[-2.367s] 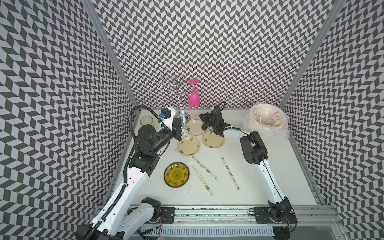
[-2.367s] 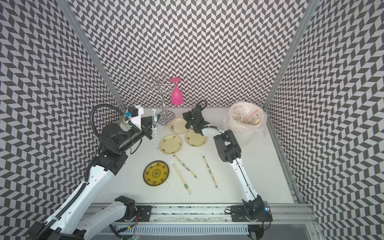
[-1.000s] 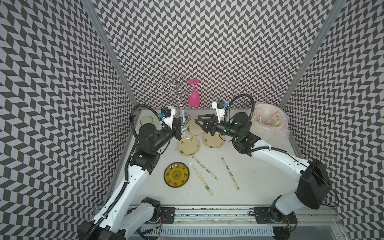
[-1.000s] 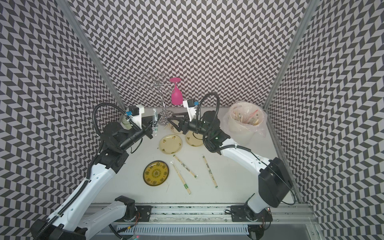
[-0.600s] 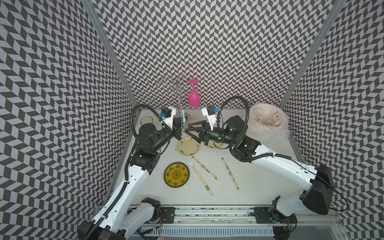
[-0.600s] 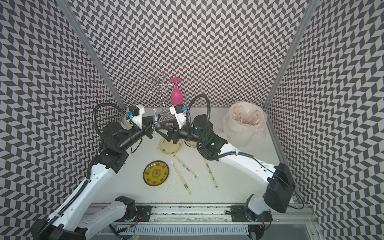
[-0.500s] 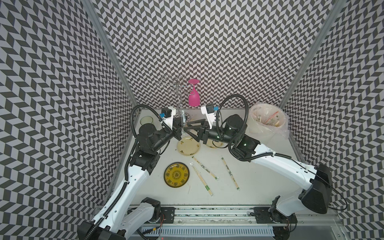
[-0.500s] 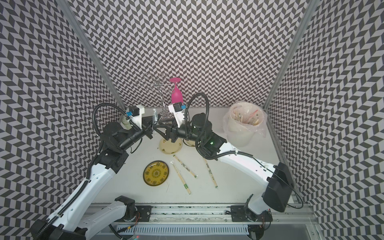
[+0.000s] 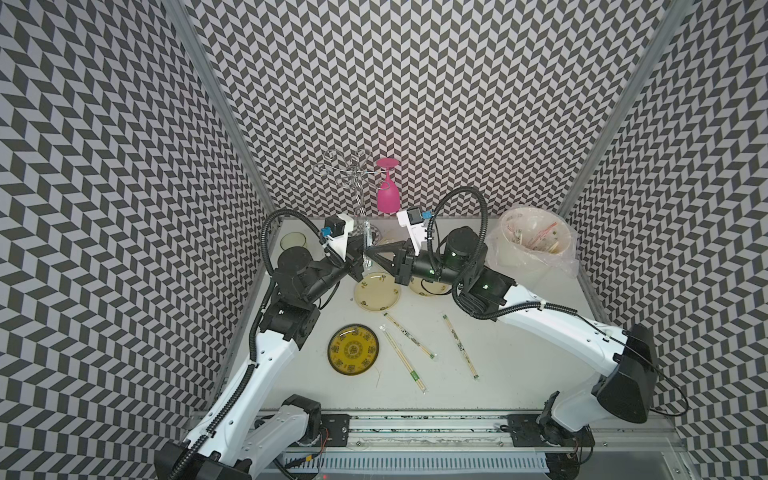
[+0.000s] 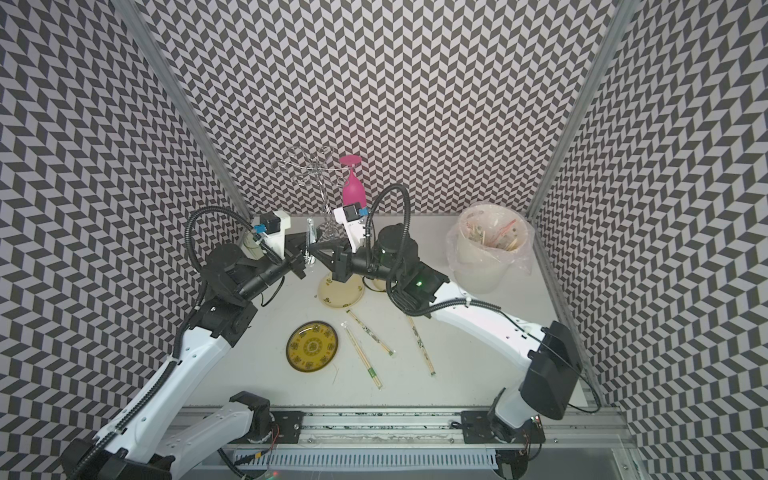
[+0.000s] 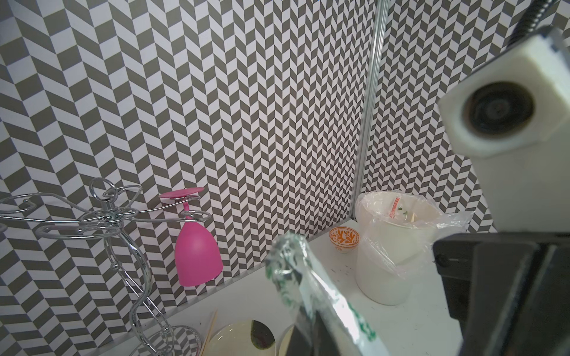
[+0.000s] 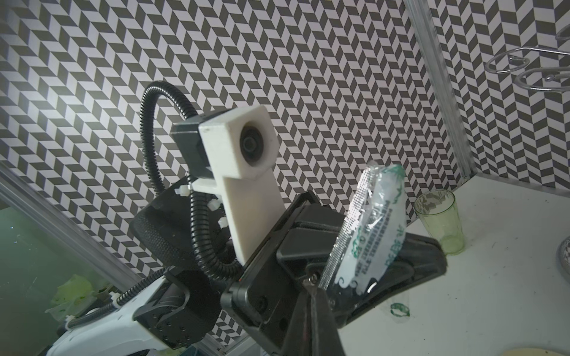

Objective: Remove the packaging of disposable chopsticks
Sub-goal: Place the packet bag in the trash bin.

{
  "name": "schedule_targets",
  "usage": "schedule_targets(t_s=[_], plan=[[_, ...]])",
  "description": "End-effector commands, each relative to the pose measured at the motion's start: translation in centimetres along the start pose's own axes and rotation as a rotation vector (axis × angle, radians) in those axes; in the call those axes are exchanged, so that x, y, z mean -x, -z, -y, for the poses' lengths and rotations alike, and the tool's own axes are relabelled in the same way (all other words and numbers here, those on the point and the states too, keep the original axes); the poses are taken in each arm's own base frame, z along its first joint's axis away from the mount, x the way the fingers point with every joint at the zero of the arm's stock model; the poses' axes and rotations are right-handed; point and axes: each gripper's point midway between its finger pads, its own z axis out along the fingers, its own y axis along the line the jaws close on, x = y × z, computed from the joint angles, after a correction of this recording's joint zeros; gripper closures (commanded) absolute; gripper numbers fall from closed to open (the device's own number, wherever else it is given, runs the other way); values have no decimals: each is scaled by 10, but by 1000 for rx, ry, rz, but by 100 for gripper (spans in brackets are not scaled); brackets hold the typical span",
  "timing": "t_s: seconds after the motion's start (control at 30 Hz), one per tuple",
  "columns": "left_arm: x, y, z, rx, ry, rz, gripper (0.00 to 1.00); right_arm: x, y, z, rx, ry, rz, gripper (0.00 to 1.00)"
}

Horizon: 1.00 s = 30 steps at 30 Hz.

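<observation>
Where the two arms meet above the rear of the table (image 9: 519, 374), a clear plastic sleeve (image 9: 366, 245) with green print stands nearly upright between them. Left gripper (image 9: 360, 254): jaws clamped on the sleeve's lower half. The right wrist view shows this face-on, and there the sleeve (image 12: 370, 234) looks flat; whether sticks are inside cannot be told. Right gripper (image 9: 372, 254): fingers pressed together to a point, pinching the sleeve's crimped edge near its base. Three wrapped chopstick pairs (image 9: 409, 336) lie apart on the tabletop, in front of a cream plate (image 9: 377, 291) and beside a yellow-patterned plate (image 9: 353, 350); one carries a green band, two carry small black prints. Rear: pink wine glass (image 9: 388, 195) hung upside down on a wire rack (image 9: 353, 174); bag-lined bin (image 9: 532, 245) in the right corner.
</observation>
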Motion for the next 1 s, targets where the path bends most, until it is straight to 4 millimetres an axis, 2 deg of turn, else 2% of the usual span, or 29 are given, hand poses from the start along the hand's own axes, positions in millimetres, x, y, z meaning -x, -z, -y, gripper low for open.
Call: schedule_targets(t_s=[0.0,0.17,0.2,0.27,0.3,0.4,0.5,0.63,0.73,0.83,0.93,0.97], plan=[[3,2,0,-4,-19,15,100,20,10,-16,27,38,64,100],[7,6,0,5,-28,34,100,24,19,-12,-6,42,94,100],[8,7,0,7,-30,37,100,23,19,-8,-20,35,90,98],[9,8,1,10,-34,44,100,21,18,-2,-48,18,85,74],[10,8,1,11,-36,47,100,19,18,0,-52,13,82,67],[12,9,1,9,-38,55,100,15,13,2,-44,-2,63,56],[12,10,4,-5,-37,59,100,8,6,6,-36,-28,31,54],[12,9,6,-18,-37,60,100,3,-1,-1,27,-47,5,56],[12,9,4,-5,-36,57,100,4,-2,-11,81,-51,-2,62],[12,9,3,3,-39,57,100,7,0,-17,105,-44,7,77],[12,10,2,7,-38,56,100,10,4,-19,102,-32,22,100],[12,10,2,8,-38,57,100,12,5,-19,95,-30,31,100]])
